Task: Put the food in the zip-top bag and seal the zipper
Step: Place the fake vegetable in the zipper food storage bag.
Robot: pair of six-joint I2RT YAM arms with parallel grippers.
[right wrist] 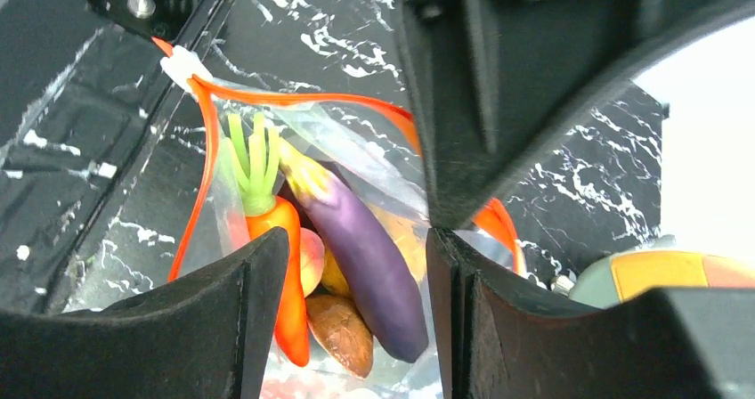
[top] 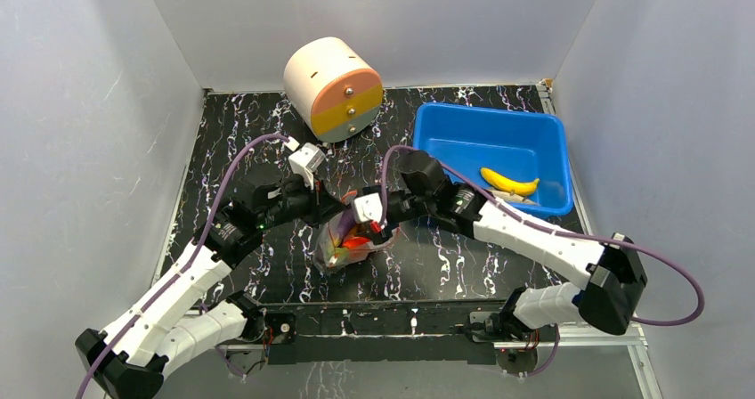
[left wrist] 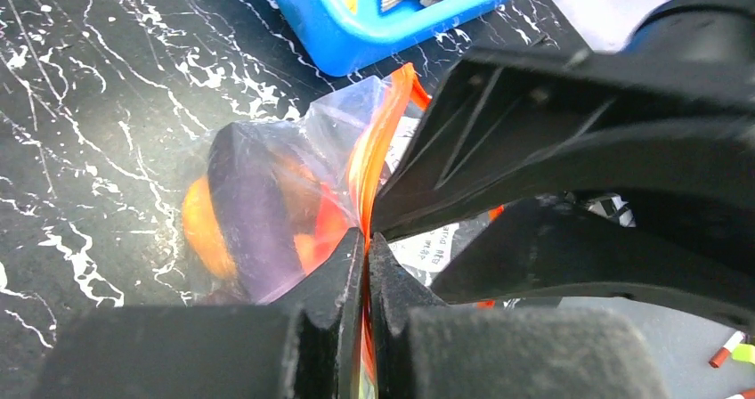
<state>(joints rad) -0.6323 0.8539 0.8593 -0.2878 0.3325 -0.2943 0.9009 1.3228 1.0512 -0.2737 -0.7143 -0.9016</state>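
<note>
Bag (top: 341, 246) at centre of counter (top: 223, 114), half hidden beneath both hands. Film clear, crinkled. Mouth gaping, zipper (left wrist: 370, 158) unsealed. Left hand (left wrist: 367, 248) pinched tight on zipper strip. Right hand (right wrist: 356, 243) part open over mouth, gripping nothing. Inside: carrot (right wrist: 283, 274), glossy eggplant (right wrist: 374, 256), brown piece (right wrist: 343, 328); rest indistinct. Banana (top: 509, 182) in bin (top: 445, 127).

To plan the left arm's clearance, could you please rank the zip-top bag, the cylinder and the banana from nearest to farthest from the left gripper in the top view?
1. The zip-top bag, centre of the table, its zipper pinched in the left gripper.
2. The cylinder, at the back, just left of centre.
3. The banana, in the blue bin at the back right.
</note>
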